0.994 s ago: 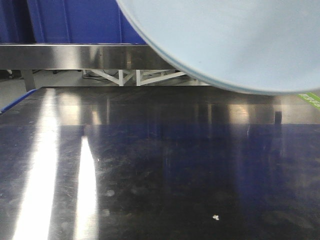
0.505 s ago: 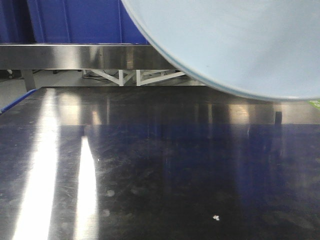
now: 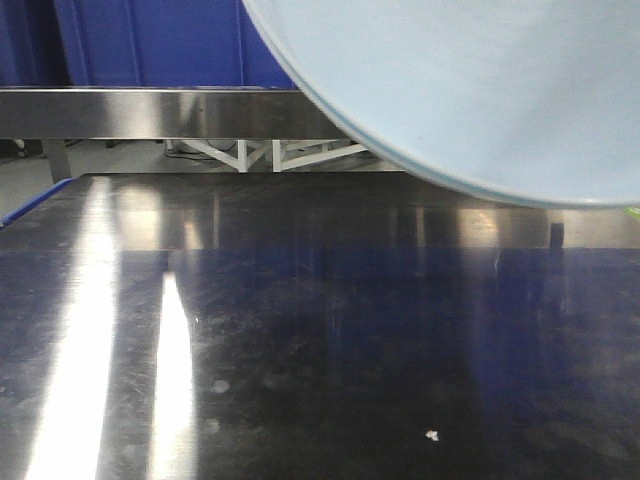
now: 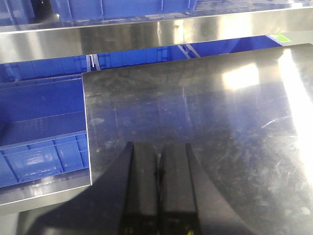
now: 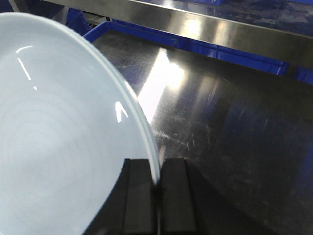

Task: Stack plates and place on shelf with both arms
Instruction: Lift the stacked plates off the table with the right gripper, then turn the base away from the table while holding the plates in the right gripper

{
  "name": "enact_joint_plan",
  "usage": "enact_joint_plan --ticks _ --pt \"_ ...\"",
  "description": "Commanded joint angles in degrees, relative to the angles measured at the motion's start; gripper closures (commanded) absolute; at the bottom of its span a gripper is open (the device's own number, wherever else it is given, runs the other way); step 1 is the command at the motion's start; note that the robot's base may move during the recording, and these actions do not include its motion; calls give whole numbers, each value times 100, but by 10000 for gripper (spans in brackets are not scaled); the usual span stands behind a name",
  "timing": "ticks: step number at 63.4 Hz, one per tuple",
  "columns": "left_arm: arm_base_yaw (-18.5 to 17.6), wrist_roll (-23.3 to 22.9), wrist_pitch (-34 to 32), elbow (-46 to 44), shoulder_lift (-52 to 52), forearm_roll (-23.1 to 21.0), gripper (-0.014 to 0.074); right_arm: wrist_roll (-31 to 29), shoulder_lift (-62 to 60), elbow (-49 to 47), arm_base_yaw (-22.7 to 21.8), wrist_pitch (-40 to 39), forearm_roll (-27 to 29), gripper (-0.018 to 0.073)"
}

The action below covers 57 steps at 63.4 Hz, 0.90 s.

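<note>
Right gripper point(image 5: 157, 188) is pinching the rim of a pale bluish-white, glossy round plate point(image 5: 63, 137) in its jaws, holding it up off the dark scratched steel tabletop point(image 5: 234, 122). In front view the plate is filling the upper right, overlapping the steel shelf edge point(image 3: 140, 110). Left gripper point(image 4: 158, 164) is hanging over the tabletop w/ jaws pressed together, nothing btwn them, blue plastic crate point(image 4: 39, 142) just past the table's edge

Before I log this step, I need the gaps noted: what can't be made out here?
Second plate: in no view, or hidden beneath the plate in the right tool.
Plate's far rim: cut off by the front view's top and right edges.
Shelf: its free space is cropped by each view's top edge.
</note>
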Motion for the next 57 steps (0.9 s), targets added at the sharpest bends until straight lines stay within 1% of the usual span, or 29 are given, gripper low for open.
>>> enact_joint_plan --ticks 1,57 --pt "19 -55 -416 -170 40 45 512 -16 -38 -165 -22 -517 65 503" --pt "19 -55 -416 -170 40 45 512 -16 -38 -165 -22 -517 65 503"
